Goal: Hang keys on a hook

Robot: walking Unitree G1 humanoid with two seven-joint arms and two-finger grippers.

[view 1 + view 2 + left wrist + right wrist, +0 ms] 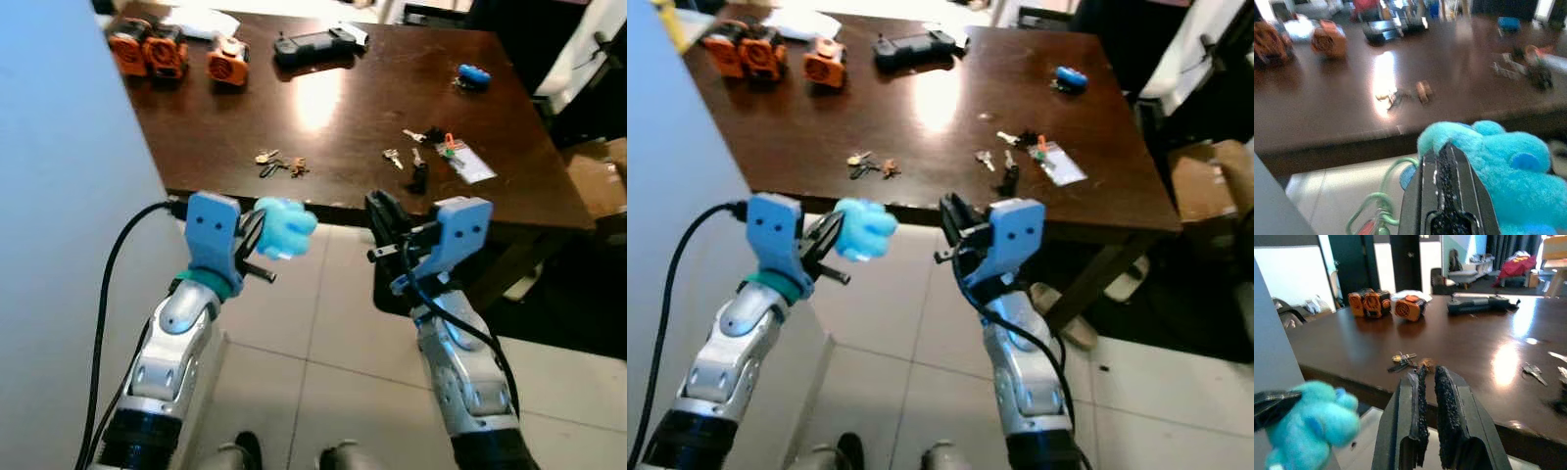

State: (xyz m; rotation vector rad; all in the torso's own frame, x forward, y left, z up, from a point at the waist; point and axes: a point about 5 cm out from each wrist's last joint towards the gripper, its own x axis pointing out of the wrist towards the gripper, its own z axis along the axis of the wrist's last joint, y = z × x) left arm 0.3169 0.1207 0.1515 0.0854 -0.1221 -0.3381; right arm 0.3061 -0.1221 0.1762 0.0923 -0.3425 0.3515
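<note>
Left gripper (257,247): nearest item, at 7 o'clock in the head views; long black fingers clenched on the blue plush keychain (286,227).
Blue plush keychain: soft, fuzzy, rounded toy shape; a pale green loop (1382,200) with something small and red at its base hung below it in the left wrist view. Whether keys were attached could not be told.
Right gripper (390,235): at 5 o'clock, level with the left; ribbed black pads (1447,409) nearly together with a thin gap, holding nothing.
Floor (323,323): pale glossy tiles under both arms.
Wall panel (69,176): smooth, light blue-grey, at 9 o'clock, just beside the left arm.
Table (343,108): dark polished wood, straight front edge just beyond the grippers, strong glare patch near centre.
Keys (277,164): small brass and dark metal bunch at 12 o'clock, lying flat near the table's front edge.
Second key cluster (426,147): loose silver keys, an orange tag and a clear plastic sleeve, at 1 o'clock.
Far items: orange ribbed objects (171,51) at 11 o'clock, black flat device (315,42) at 12, small blue object (473,73) at 1.
Hook: none made out.
Risk, grip: plush compresses, so the pinch could slide off the fabric and drop the piece to the tiles.
Risk, dangling loop: the slack green loop could swing and snag on the table edge or miss a hook.
Risk, clearance: the left arm's nearness to the wall panel could cause a scrape when turning.
</note>
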